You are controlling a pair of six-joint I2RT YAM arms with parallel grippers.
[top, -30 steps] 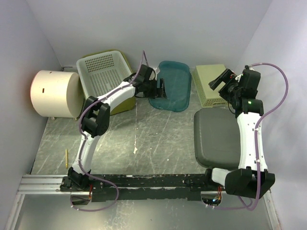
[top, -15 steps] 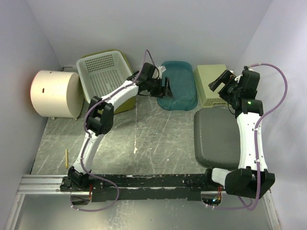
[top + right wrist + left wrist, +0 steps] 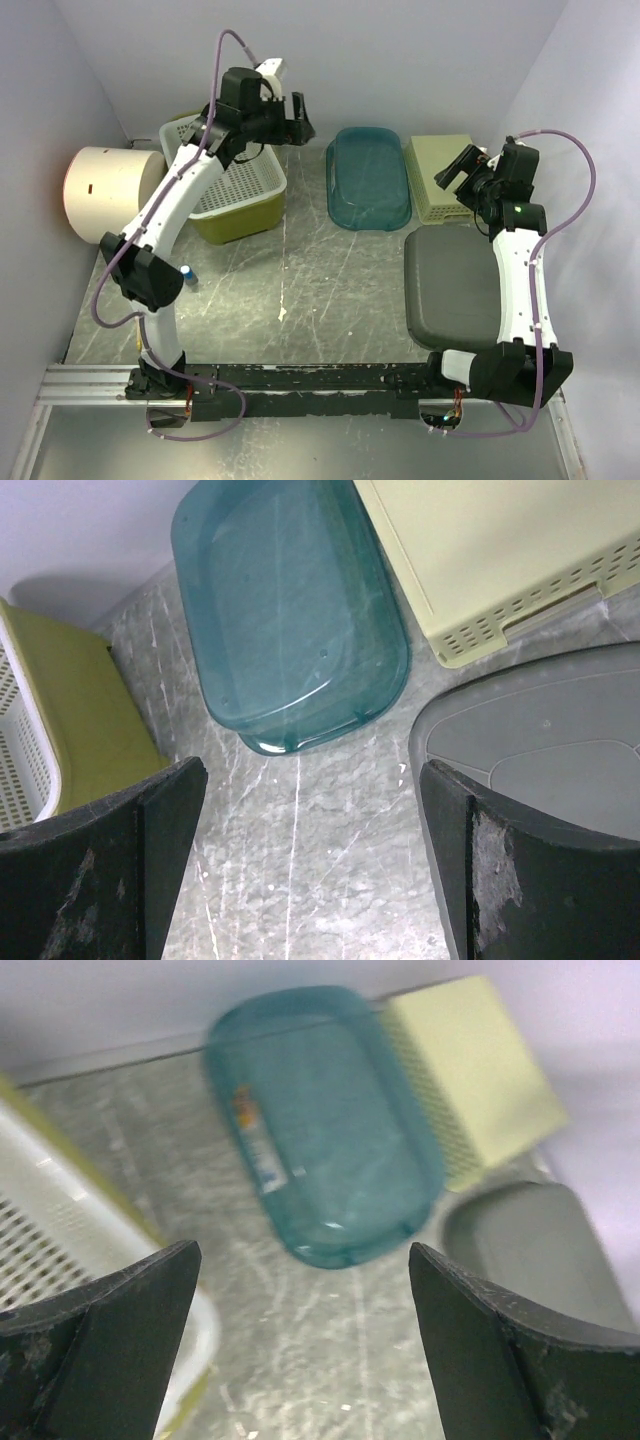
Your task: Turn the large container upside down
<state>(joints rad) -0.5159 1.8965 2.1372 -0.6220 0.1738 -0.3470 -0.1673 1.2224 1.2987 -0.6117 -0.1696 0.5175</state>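
The large teal container [image 3: 368, 180] lies bottom-up at the back of the bench [image 3: 320, 290], rim down on the marbled surface. It sits between the white basket [image 3: 225, 165] on its left and the pale green perforated crate [image 3: 425, 198] just beside it on its right. A grey tray [image 3: 450, 290] sits nearer the arms, close to the container's right front corner. Your left gripper [image 3: 298, 118] hangs high over the basket's back corner, well apart from the container, its fingers [image 3: 120, 1330] spread wide with nothing between them. Your right gripper [image 3: 455, 168] hovers over the crate, its fingers [image 3: 100, 870] likewise apart and empty, looking down on the container's domed base. Judged from how the container lies, the flip itself appears done, and the step in hand is the release and the clearing away. The next move calls for little. Confirm in both wrist views that the rim sits flat all round and is not propped on the olive bin [image 3: 245, 220] under the basket or on the crate. Then bring both arms back without brushing it. If an edge proves to be riding up, a light nudge toward open bench should settle it.
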